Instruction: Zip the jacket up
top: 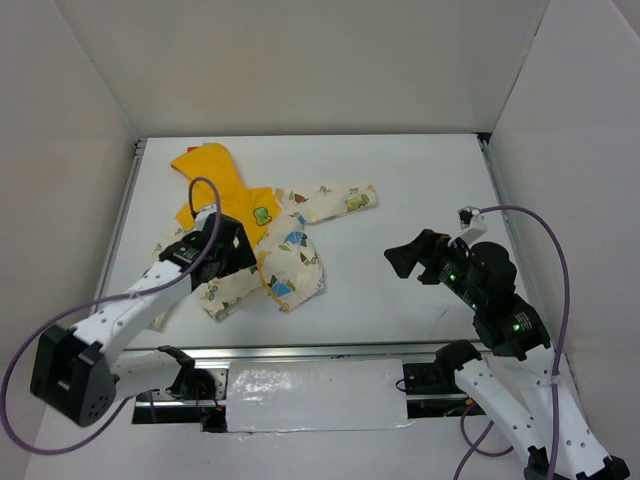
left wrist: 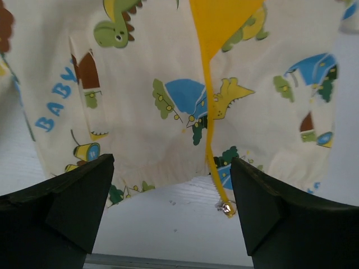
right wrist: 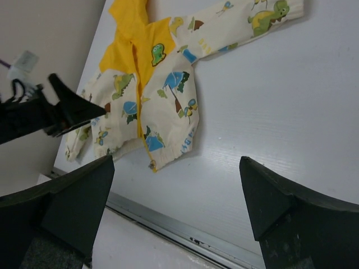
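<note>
The jacket [top: 285, 245] lies flat on the white table, yellow hood at the far left, one dinosaur-print sleeve stretched to the right. Its yellow zipper [left wrist: 210, 134] runs down the front to the hem, with the small metal slider [left wrist: 227, 209] at the bottom end, on the table. My left gripper [top: 232, 258] hovers open over the jacket's lower left front. In its wrist view the gripper [left wrist: 171, 210] straddles the hem, and the slider sits just inside the right finger [left wrist: 269, 213]. My right gripper [top: 398, 260] is open and empty over bare table right of the jacket [right wrist: 151, 89].
A metal rail [top: 320, 350] runs along the table's near edge, also in the right wrist view [right wrist: 168, 224]. White walls enclose the table on three sides. Purple cables loop off both arms. My left gripper shows in the right wrist view [right wrist: 67, 109].
</note>
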Available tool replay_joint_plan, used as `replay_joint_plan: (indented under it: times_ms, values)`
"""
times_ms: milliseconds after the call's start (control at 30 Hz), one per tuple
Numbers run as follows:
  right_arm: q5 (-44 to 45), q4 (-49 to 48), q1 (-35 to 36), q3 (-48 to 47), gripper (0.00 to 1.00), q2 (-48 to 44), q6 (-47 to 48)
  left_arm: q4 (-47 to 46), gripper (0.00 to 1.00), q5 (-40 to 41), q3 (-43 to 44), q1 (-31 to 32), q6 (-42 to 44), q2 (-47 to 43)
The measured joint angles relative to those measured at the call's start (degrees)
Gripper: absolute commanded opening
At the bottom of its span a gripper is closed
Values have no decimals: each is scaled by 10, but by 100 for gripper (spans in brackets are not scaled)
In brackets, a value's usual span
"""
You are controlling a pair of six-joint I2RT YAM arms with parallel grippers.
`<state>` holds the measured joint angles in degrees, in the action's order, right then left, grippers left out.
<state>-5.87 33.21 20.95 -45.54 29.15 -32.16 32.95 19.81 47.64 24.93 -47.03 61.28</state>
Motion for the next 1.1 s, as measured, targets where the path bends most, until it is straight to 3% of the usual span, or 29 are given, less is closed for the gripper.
replay_joint_plan:
  times_ms: [167,700,833,900,1000,1033,1067,1100]
  values:
    - [-22,-7,0,10,100,2,-2,-43,86,1,-37,20,-30,107]
    - [-43,-40,0,36,100,18,-8,-93,72,12,-56,67,-59,155]
    - [-43,-40,0,36,100,16,-8,-96,62,16,-60,67,-59,170]
    - [-43,-40,0,36,100,15,-8,-100,61,18,-60,67,-59,179]
    - [-43,-40,0,36,100,13,-8,-106,48,18,-60,67,-59,185]
    - [-43,-40,0,36,100,13,-8,-107,36,17,-60,67,-61,185]
    - [-43,-40,0,36,100,13,-8,-109,31,18,-60,67,-63,185]
    - [-43,-40,0,36,100,13,-8,-111,21,17,-60,67,-61,185]
